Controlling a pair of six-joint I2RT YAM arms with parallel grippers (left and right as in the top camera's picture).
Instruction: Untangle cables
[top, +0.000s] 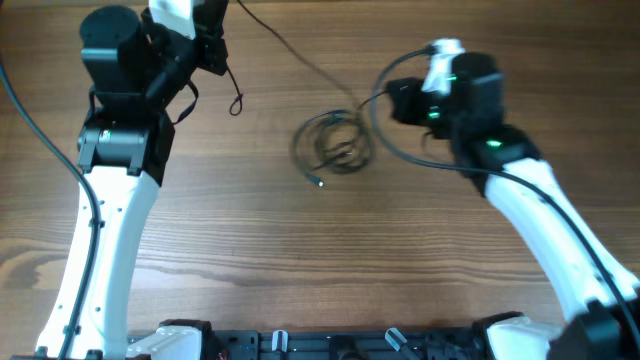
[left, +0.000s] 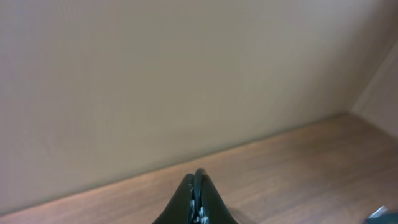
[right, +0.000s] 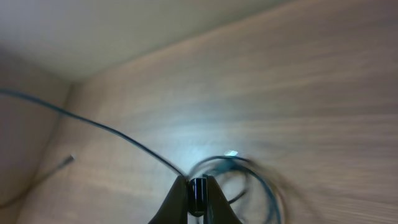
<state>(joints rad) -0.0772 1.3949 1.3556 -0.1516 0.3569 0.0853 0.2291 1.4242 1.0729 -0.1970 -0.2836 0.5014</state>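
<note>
The cables lie as a small black coil (top: 335, 143) at the table's middle, with a silvery plug tip (top: 318, 182) poking out toward the front. One thin strand (top: 290, 52) runs from the coil up to the far left. My left gripper (top: 215, 55) is raised at the back left, and a short looped end (top: 237, 100) hangs below it. In the left wrist view its fingers (left: 186, 193) are pressed together on a thin dark cord. My right gripper (right: 198, 186) is shut on a thin black cable beside the coil (right: 255, 180); a strand (right: 112, 130) leads away left.
Bare wooden table (top: 300, 260) spreads around the coil, with a plain wall at its far edge (left: 155, 93). A thicker black robot cable (top: 378, 125) loops beside the right wrist. The arm bases stand along the front edge (top: 330, 345).
</note>
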